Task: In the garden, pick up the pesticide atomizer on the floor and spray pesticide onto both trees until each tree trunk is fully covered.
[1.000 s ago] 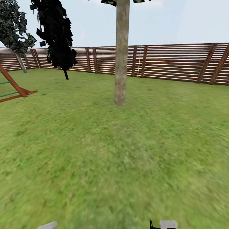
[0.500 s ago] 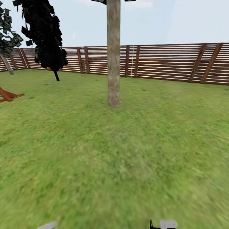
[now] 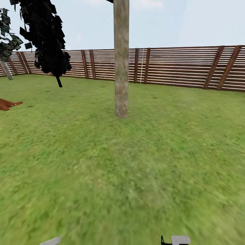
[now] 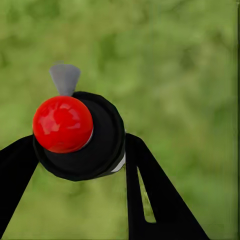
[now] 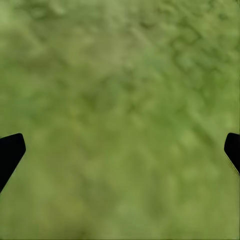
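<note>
A thick, mottled grey-tan tree trunk [image 3: 121, 68] stands straight ahead on the grass floor [image 3: 136, 170], several metres off in the head view. The left wrist view has the pesticide atomizer [image 4: 62, 124] close up: a red round top on a black cap, with a grey nozzle. My left gripper [image 4: 80, 142] is shut on it, one black finger on each side of the cap. My right gripper [image 5: 120, 150] hangs open over bare grass with nothing between its fingers. No spray cloud is visible.
A brown slatted fence [image 3: 177, 66] closes the lawn behind the trunk. A thin-trunked dark-leaved tree [image 3: 47, 37] stands at the back left, with another leafy one [image 3: 5, 47] at the far left edge. A red-brown wooden frame's foot [image 3: 6, 103] lies at left.
The whole head picture has slid left and the trunk looks slightly nearer, so the camera moved. The wooden frame has almost left the picture. The arm tips at the bottom edge keep their places.
</note>
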Tool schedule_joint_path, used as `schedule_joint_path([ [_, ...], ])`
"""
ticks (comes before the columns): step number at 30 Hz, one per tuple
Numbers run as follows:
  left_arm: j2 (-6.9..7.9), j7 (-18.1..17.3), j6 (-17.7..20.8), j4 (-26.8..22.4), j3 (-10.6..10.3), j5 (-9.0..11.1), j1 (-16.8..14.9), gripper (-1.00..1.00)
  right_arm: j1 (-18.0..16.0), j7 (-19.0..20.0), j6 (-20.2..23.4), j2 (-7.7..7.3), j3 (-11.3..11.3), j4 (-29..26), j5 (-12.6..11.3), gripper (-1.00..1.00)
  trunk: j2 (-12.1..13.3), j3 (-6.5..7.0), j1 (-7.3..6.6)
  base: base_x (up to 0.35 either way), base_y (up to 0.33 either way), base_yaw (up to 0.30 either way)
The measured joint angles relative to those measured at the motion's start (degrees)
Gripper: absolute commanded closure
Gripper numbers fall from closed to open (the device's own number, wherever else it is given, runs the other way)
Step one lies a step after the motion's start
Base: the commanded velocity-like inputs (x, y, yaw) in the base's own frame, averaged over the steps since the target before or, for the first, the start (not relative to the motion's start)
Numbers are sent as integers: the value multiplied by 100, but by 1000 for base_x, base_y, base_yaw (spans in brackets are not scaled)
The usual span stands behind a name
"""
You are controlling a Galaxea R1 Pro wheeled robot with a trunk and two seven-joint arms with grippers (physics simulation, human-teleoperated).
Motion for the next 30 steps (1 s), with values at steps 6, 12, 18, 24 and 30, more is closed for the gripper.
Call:
schedule_joint_path([
  [6, 0, 0, -2, 0, 4, 0, -1, 100, 0, 0, 0, 1, 0, 1, 0, -100, 0, 0, 0, 339, 0, 0],
  [12, 0, 2, -1, 0, 2, 0, 2, 100, 0, 0, 0, 1, 0, 1, 0, -100, 0, 0, 0, 339, 0, 0],
  [18, 0, 1, -3, 0, 1, 1, 0, 100, 0, 0, 0, 1, 1, 3, 0, -100, 0, 0, 0, 339, 0, 0],
  [24, 0, 1, -8, 0, 1, -1, -2, 100, 0, 0, 0, 1, 2, 1, 0, -100, 0, 0, 0, 339, 0, 0],
  [30, 0, 0, -8, 0, 0, 0, 1, 100, 0, 0, 0, 1, 2, 0, 0, -100, 0, 0, 0, 339, 0, 0],
])
